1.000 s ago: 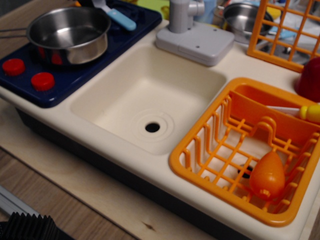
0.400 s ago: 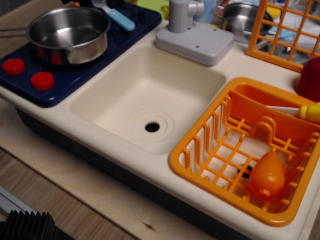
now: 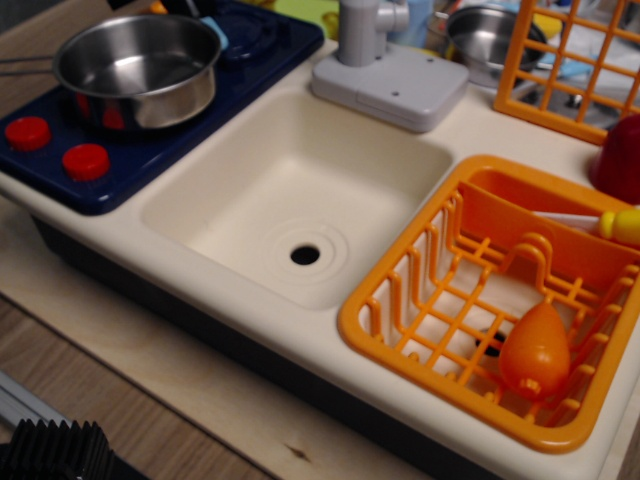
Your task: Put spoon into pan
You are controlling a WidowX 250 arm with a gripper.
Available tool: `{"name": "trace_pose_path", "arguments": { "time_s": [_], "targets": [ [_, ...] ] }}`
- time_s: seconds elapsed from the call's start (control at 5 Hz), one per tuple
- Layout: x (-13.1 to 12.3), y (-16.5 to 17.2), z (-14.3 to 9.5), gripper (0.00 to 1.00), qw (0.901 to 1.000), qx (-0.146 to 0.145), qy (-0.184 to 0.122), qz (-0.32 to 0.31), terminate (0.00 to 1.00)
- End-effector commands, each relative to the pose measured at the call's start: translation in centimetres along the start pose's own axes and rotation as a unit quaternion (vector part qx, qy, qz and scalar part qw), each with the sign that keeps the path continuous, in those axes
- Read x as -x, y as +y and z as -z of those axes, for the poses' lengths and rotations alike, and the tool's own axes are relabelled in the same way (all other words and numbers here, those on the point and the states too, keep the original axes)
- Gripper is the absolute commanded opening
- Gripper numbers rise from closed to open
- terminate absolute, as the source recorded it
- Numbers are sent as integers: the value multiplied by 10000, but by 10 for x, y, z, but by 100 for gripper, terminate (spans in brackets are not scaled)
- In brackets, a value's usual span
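Observation.image view of a toy kitchen unit on a wooden tabletop (image 3: 150, 385). A steel pan (image 3: 150, 108) sits on the navy stove (image 3: 255, 60) in the upper left of the frame, with two red knobs (image 3: 86, 162) below it. Only a short stretch of the spoon (image 3: 213, 27), its light blue handle, shows just behind the pan's far rim at the top of the frame. The rest is cut off or hidden, and whether it touches the rim cannot be told. No part of it shows inside the pan.

A dark shape at the very top edge, just above that handle, may be the end effector (image 3: 188, 6). So little of it is in frame that I cannot tell whether it is wide, narrow or holding the spoon.

The cream sink (image 3: 300, 170) fills the centre, its drain hole (image 3: 305, 255) toward the lower part of the basin, with a grey faucet base (image 3: 390, 85) above it. At lower right an orange dish rack (image 3: 385, 335) holds an orange toy vegetable (image 3: 535, 350). A yellow-tipped piece (image 3: 622, 225) lies across the rack's far corner. A second steel bowl (image 3: 485, 35) stands at upper right, beside an upright orange grid (image 3: 570, 75).
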State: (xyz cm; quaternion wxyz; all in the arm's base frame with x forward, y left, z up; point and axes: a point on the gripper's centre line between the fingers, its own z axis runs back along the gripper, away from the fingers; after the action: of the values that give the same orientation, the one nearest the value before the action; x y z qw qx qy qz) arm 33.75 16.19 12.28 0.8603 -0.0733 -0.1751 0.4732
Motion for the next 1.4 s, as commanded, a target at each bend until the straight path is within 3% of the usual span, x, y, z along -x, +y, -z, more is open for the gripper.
{"name": "trace_pose_path", "arguments": {
  "time_s": [0.0, 0.6, 1.2],
  "targets": [
    [-17, -15, -18, 0, 9995, -81, -89, 285, 0],
    [-43, -33, -70, 0, 9962, -524, -489, 492, 0],
    [11, 2, -112, 0, 9931, -838, -790, -228, 0]
  ]
}}
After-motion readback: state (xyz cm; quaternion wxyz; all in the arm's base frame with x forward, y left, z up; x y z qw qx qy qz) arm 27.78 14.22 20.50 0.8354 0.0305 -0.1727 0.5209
